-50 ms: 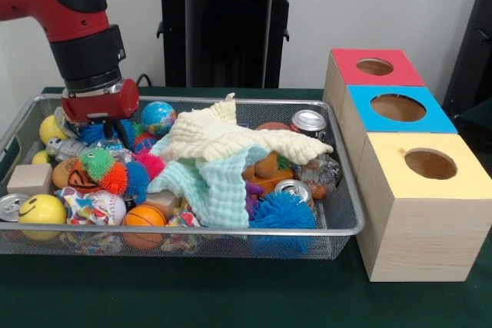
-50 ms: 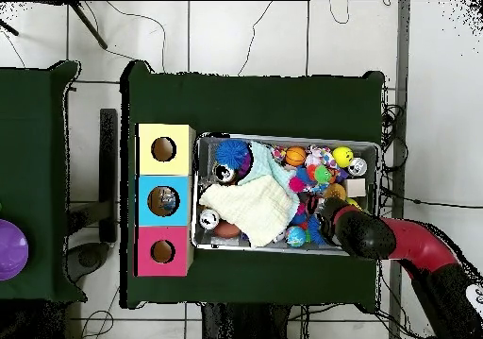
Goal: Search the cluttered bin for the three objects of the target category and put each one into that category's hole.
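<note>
In the left part of the wire bin (image 1: pixel 342 190), as the front view shows it, the red and black arm (image 1: pixel 73 13) reaches down so that the gripper (image 1: pixel 104 130) dips among the toys; its tips are at a clear plastic bottle in front of a blue spiky ball (image 1: pixel 94 134), and whether they are spread or closed on anything cannot be told. The bin is a shallow metal mesh tray crammed with small things. A cream cloth (image 1: pixel 231 140) lies over a pale green cloth (image 1: pixel 207 186) across the middle. Round them sit a yellow smiley ball (image 1: pixel 41 210), an orange basketball (image 1: pixel 144 217), a green and orange fuzzy ball (image 1: pixel 104 168), a large blue spiky ball (image 1: pixel 283 211), three tin cans (image 1: pixel 309 121) and a wooden block (image 1: pixel 29 178).

Just beside the bin stand three wooden boxes in a row, each with a round hole on top: a red-topped box (image 1: pixel 346 74), a blue-topped box (image 1: pixel 361 109) and a yellow-topped box (image 1: pixel 415 213). From overhead something sits inside the hole of the blue one (image 2: pixel 164 200).
</note>
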